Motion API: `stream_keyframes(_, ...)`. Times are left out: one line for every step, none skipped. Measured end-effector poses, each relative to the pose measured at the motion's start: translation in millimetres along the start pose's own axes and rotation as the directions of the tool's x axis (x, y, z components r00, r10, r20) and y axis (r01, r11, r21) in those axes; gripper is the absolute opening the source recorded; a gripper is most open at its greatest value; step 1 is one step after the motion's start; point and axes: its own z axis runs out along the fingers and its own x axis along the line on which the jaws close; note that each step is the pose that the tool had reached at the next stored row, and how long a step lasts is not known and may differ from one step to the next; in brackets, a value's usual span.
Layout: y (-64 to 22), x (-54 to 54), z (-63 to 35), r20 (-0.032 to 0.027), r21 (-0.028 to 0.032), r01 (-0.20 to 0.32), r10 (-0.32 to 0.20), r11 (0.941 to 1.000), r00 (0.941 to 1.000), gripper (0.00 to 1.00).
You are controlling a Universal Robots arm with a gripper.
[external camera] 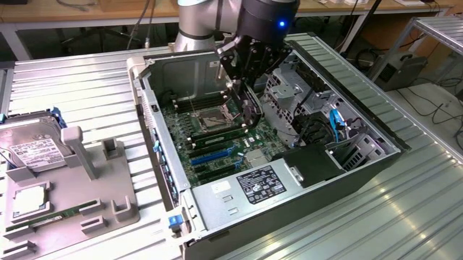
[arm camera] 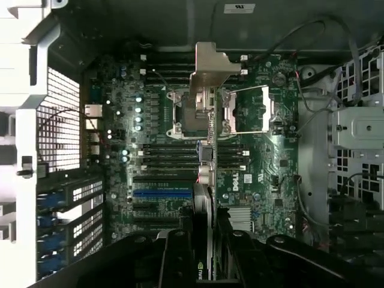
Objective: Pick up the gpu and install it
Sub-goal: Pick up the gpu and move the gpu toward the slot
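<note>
Since a card like this has to go into its slot edge-first, the gpu [arm camera: 207,198], a thin black expansion card with a long silver metal end bracket, is held on edge. It's clamped between the 2 fingers of the black gripper [arm camera: 204,255]. The claw is closed on the card, with the bracket end left sticking out past the fingers.

The card is hanging inside the open black tower computer case [external camera: 361,103], above the green motherboard [arm camera: 264,180], and it doesn't look seated in anything. It's roughly over the square metal CPU socket [arm camera: 246,108], not lined up with the long blue expansion slot [arm camera: 162,194].

The case is laid on its side with the panel off, presumably so the board faces up for access. A silver power supply box [external camera: 253,187] with a printed label is also mounted in there.

On the exterior view's left, a grey moulded parts tray [external camera: 108,189] is set out. It holds 3 parts in what look like separate recesses:
- a boxy silver hard drive [external camera: 32,149] with a white label
- a narrow green memory stick [external camera: 54,215]
- a square silver processor chip [external camera: 27,197]
</note>
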Motion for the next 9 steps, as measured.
stream_keyframes(-0.3, -4.4, 1.7, 0.0, 0.0, 0.0, 0.0, 1.0, 1.0, 0.26)
stream_keyframes(-0.5, -7.8, 2.9, -0.0001, 0.0002, 0.0, 0.0, 1.0, 1.0, 0.26)
stream_keyframes(-0.5, -9.7, 3.5, -0.0002, 0.0002, 0.0, 0.0, 1.0, 1.0, 0.26)
stream_keyframes(-0.5, -10.4, 3.5, -0.0004, 0.0005, 0.0, 0.0, 1.0, 1.0, 0.26)
stream_keyframes(-0.5, -10.4, 3.5, -0.0005, 0.0004, 0.0, 0.0, 1.0, 1.0, 0.26)
stream_keyframes(-0.5, -10.4, 3.5, -0.0006, 0.0005, 0.0, 0.0, 1.0, 1.0, 0.26)
stream_keyframes(-0.5, -10.4, 3.6, -0.0005, 0.0003, 0.0, 0.0, 1.0, 1.0, 0.26)
stream_keyframes(-0.5, -10.4, 3.6, -0.0005, 0.0003, 0.0, 0.0, 1.0, 1.0, 0.26)
stream_keyframes(-0.5, -10.5, 3.6, -0.0005, 0.0002, 0.0, 0.0, 1.0, 1.0, 0.26)
